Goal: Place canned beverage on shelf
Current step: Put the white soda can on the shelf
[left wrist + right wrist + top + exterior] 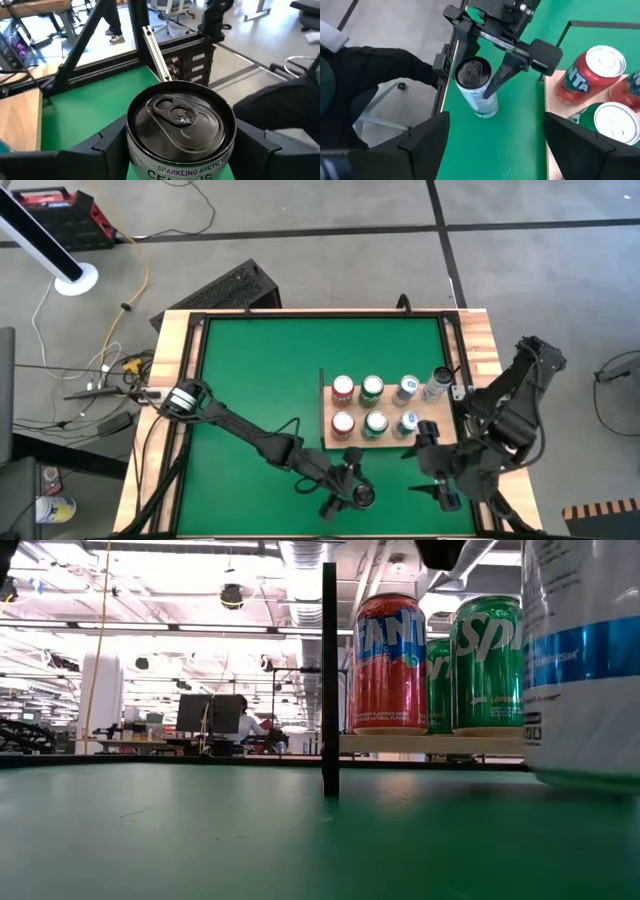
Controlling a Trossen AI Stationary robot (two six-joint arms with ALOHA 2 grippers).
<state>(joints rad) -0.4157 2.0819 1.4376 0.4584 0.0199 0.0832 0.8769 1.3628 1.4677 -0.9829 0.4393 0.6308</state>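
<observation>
A white and light-blue can with a black top [180, 120] is held upright a little above the green table near its near edge [363, 497], in front of the shelf. It fills the right of the low view [585, 660]. My left gripper [352, 485] is shut on it. The shelf [330, 438] is a light wooden board with a thin dark upright edge [329, 680]. It holds several cans: red [388, 665], green [488, 665] and white. My right gripper [507, 150] hangs open and empty near the shelf's near right corner [440, 485]. My left gripper pinches the can's upper wall, just below the rim [131, 150], between its two fingers [107, 147], one on each opposite side. The fingers come slanting down from the table's left side [496, 80]. The can hangs upright with its base [486, 112] a little above the green table.
A pale bottle-like container [437, 385] stands at the shelf's far right corner. The table's near wooden frame lies close behind the held can. Open green surface stretches left of the shelf [260, 370]. People show far off in the room [245, 725].
</observation>
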